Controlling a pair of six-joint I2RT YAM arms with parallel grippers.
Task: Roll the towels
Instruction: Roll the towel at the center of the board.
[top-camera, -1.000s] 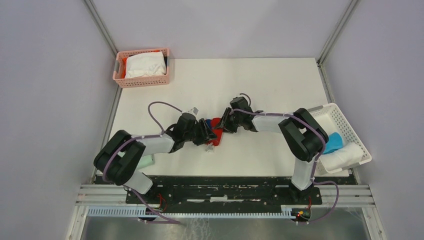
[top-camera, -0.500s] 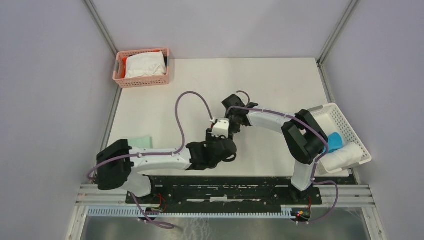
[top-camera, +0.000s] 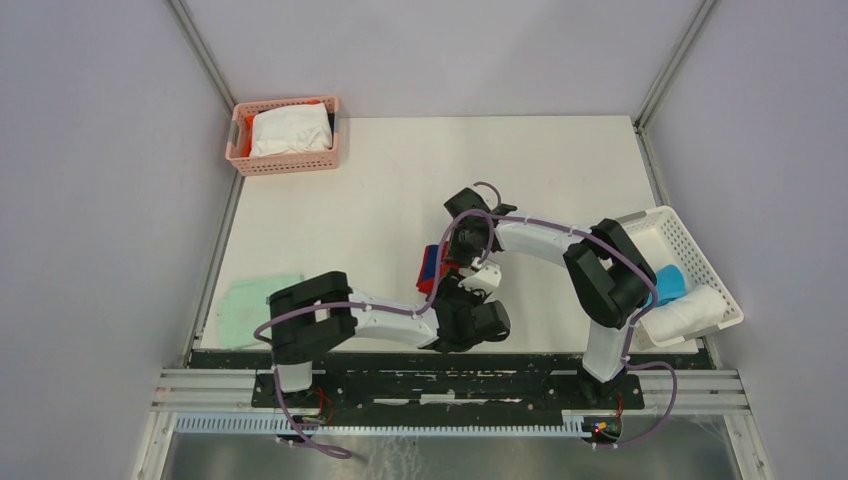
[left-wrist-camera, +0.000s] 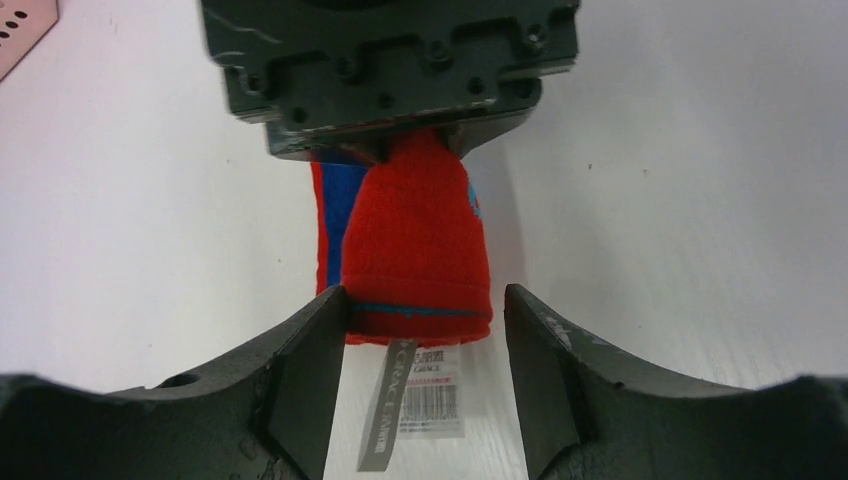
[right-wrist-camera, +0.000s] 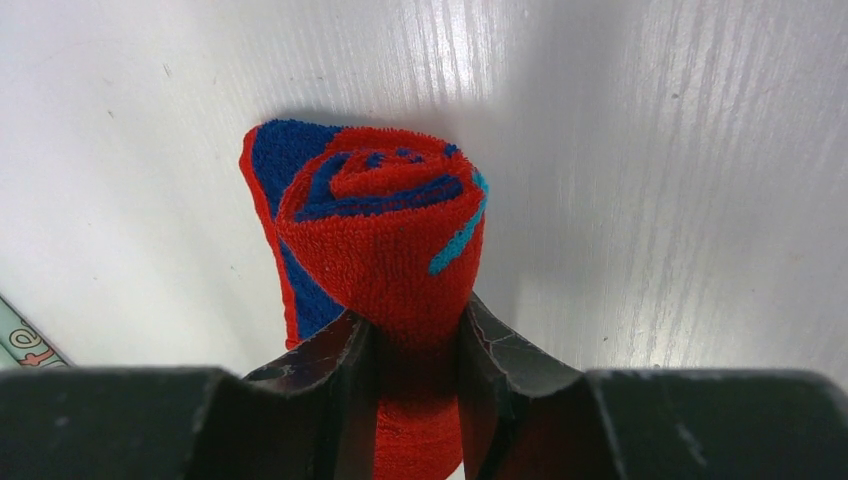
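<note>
1. As I look down from the overhead camera, I see the red towel (top-camera: 430, 268) lying rolled up near the middle of the table (top-camera: 380, 170), right where the tips of the two arms meet.
2. On my right wrist camera, the right gripper (right-wrist-camera: 412, 320) is clenched on the roll, with both fingers pressing into its sides. Beyond them, the end of the roll shows a spiral of red and dark blue.
3. On my left wrist camera, the left gripper (left-wrist-camera: 425, 300) is spread wide at the end of the roll nearest the arm bases. One finger sits just at the towel's edge and the other stands apart from it, so it grasps nothing.
4. A label (left-wrist-camera: 425, 385) trails from that end onto the table, between those fingers.
5. At the right edge of the table, a white basket (top-camera: 672, 243) holds a blue towel (top-camera: 668, 283) and a white roll (top-camera: 685, 312) side by side.
6. At the far left corner, a pink basket (top-camera: 285, 163) holds white cloth (top-camera: 290, 130).
7. A pale green cloth (top-camera: 255, 305) lies flat at the near left edge, well apart from the red towel.
</note>
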